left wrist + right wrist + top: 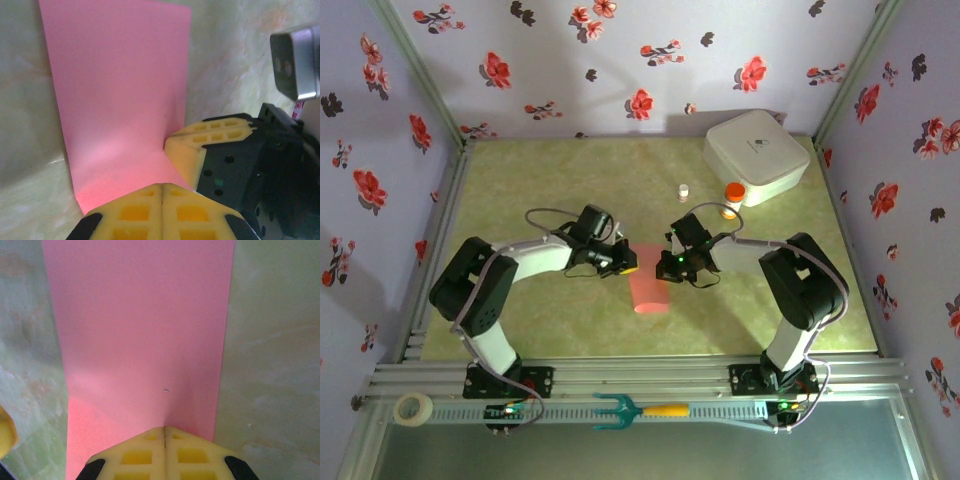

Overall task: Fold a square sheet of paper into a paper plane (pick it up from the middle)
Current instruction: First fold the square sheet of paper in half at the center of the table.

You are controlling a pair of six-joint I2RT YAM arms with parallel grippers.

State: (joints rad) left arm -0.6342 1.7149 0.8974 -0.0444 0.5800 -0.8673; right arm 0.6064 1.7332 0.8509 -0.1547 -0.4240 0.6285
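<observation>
The square sheet of paper (650, 290) is salmon-pink and appears as a narrow strip on the table between the two arms. Its far end reaches beyond both grippers. My left gripper (628, 267) is shut, and in the left wrist view the paper (120, 85) runs out from its closed tips (162, 185). My right gripper (667, 266) is also shut, and the paper (140, 330) runs into its closed tips (164, 428), where it puckers. The right gripper's yellow fingers (210, 132) touch the sheet's edge beside the left one. The paper glows brighter red near both grippers.
A white rounded box (755, 155) stands at the back right. An orange-capped bottle (732, 195) and a small white bottle (683, 192) stand in front of it. A tape roll (414, 408) and a teal fork (640, 410) lie on the near rail. Flowered walls enclose the table (540, 180).
</observation>
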